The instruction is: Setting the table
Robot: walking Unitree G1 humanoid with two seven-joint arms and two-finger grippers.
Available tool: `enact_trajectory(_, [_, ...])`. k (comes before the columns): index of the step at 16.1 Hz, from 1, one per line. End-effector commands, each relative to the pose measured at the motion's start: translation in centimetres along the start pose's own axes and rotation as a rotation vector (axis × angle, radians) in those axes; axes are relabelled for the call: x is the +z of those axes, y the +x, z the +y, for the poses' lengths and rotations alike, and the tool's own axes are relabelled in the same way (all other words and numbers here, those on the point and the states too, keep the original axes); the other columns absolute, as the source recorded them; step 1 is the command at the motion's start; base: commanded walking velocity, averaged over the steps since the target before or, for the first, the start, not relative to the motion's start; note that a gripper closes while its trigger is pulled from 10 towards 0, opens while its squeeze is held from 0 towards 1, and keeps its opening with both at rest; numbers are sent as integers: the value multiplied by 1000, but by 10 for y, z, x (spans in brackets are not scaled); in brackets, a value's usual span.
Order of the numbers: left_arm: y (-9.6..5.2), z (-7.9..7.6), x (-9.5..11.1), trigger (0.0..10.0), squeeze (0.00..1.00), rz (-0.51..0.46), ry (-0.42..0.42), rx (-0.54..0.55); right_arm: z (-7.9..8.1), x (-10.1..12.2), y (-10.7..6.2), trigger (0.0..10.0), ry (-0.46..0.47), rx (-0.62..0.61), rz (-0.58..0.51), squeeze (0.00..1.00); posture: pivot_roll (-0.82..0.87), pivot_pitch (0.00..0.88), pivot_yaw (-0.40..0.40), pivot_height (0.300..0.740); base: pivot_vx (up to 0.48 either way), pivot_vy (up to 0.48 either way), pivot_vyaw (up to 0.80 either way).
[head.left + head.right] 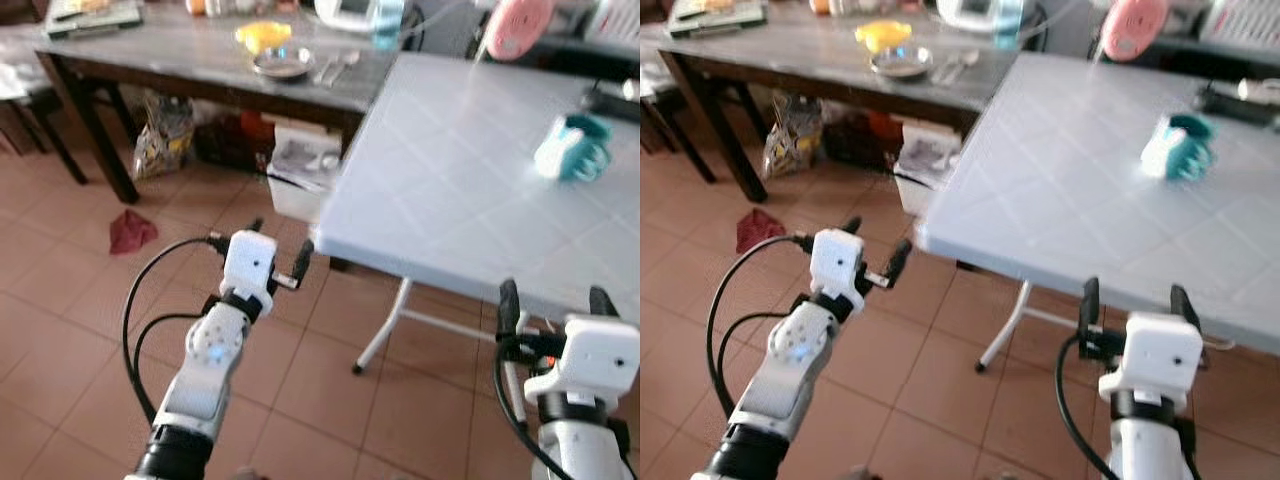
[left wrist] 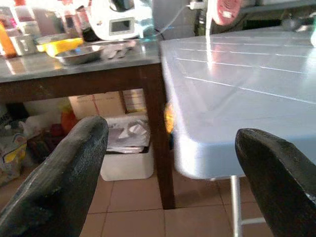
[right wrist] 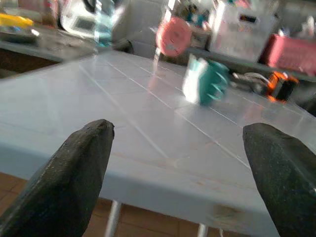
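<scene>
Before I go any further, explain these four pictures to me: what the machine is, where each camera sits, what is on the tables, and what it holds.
This is a humanoid robot with two white arms, each ending in two long black fingers. Two pictures come from its head, looking down and forward; the other two come from cameras on its wrists, looking along the fingers.

From the head you see the left gripper held over the tiled floor and the right gripper at the near edge of the pale blue table. Both are open and hold nothing.

On the pale table lies a teal and white mug. The dark wooden table behind carries a metal bowl, some cutlery beside it and something yellow.
</scene>
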State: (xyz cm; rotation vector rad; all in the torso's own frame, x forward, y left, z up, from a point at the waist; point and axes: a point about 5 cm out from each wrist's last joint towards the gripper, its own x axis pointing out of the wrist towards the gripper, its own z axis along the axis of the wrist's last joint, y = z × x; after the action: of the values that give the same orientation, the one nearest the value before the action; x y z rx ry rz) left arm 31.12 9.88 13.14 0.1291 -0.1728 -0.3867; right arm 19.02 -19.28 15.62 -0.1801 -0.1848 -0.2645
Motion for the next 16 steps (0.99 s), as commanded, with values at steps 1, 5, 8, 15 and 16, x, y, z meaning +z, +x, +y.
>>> enact_trajectory(1, [3, -7, 4, 10000, 0, -14, 6, -35, -4, 1, -2, 10000, -17, -19, -1, 0, -9, 143, 4, 714, 0, -382, 0])
enact_trajectory(5, [4, -9, 5, 10000, 0, -14, 6, -42, -3, 1, -2, 10000, -15, -23, 2, 0, -13, 144, 6, 714, 0, -392, 0])
enact_trajectory(8, [6, -10, 5, 10000, 0, -15, 6, -47, -4, 1, -2, 10000, -15, -26, -1, 0, -15, 145, 7, 714, 0, -395, 0])
enact_trajectory(15, [8, -11, 4, 10000, 0, -13, 9, -48, -4, 1, 1, 10000, -17, -26, -5, 0, -19, 139, 6, 714, 0, -394, 0])
enact_trajectory(16, [9, -11, 4, 10000, 0, -14, 11, -49, -3, 0, 1, 10000, -17, -25, -4, 0, -17, 137, 7, 714, 0, -394, 0])
